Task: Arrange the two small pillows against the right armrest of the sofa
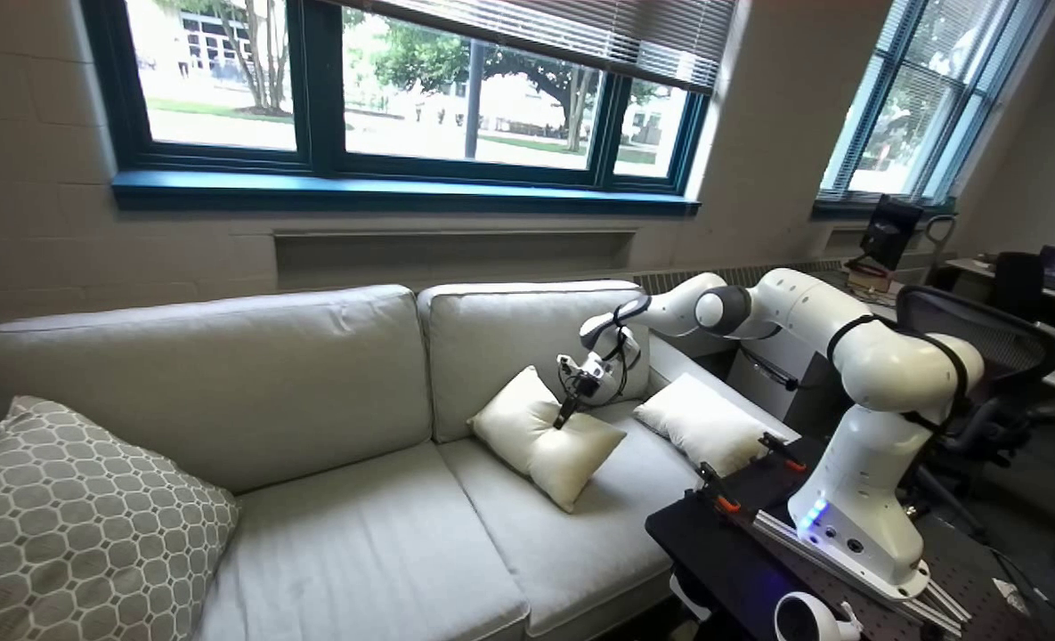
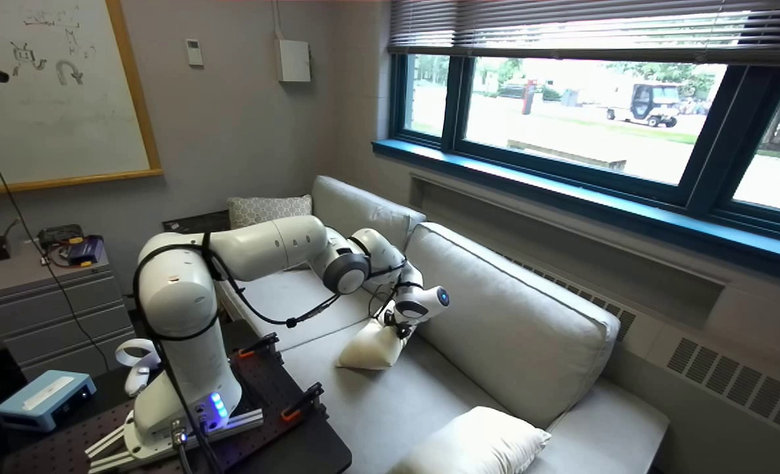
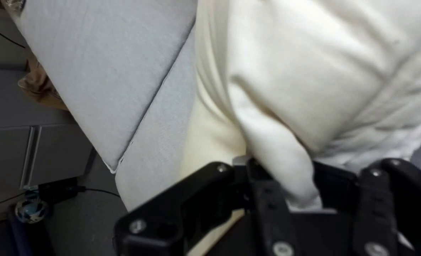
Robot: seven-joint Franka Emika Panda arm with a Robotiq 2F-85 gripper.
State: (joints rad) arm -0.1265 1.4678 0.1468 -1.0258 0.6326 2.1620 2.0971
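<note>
While both exterior views show the grip too small to read, the wrist view has the pincer (image 3: 285,170) nearly closed, pinching a fold of one small pillow (image 3: 320,71). That pillow is tilted near the middle of the sofa (image 1: 340,534); the second small pillow (image 1: 705,423) lies just beside the right armrest (image 2: 620,421). A whiteboard (image 2: 54,99) appears in an exterior view alone.

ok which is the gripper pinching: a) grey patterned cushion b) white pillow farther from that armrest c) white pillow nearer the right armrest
b: in both exterior views the gripper is at the farther white pillow, and the wrist view shows a fold of it caught between the jaws.
</note>
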